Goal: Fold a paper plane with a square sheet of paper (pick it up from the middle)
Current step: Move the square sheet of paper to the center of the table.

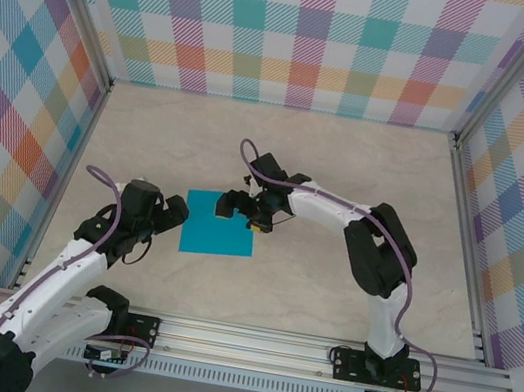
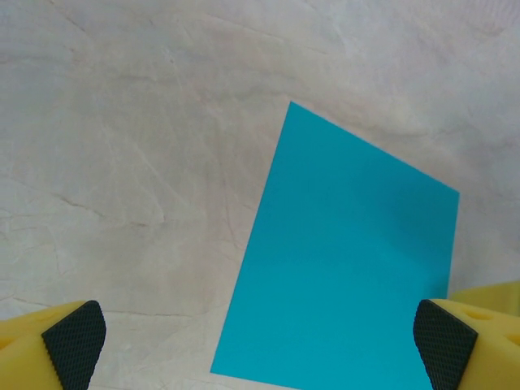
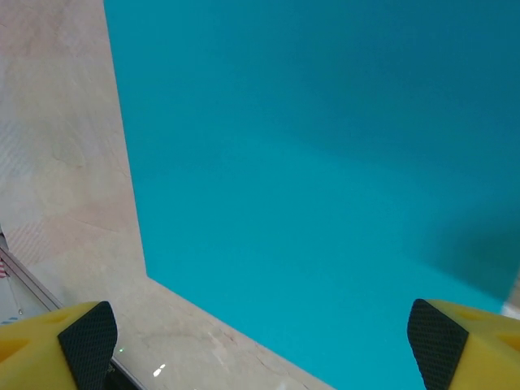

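Jaws spread wide, left and right; square sheet of paper flat, uncreased, plain teal.

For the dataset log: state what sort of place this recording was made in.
Most likely a lab robot test cell, not a home: a marble-look tabletop enclosed by an aluminium frame and plaid backdrop walls, with one square sheet of paper laid out as a prop.

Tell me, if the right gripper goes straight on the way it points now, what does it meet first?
Probably the square sheet of paper, flat on the table: the open right gripper aims down at it, nothing between. Its height above the sheet is unclear.
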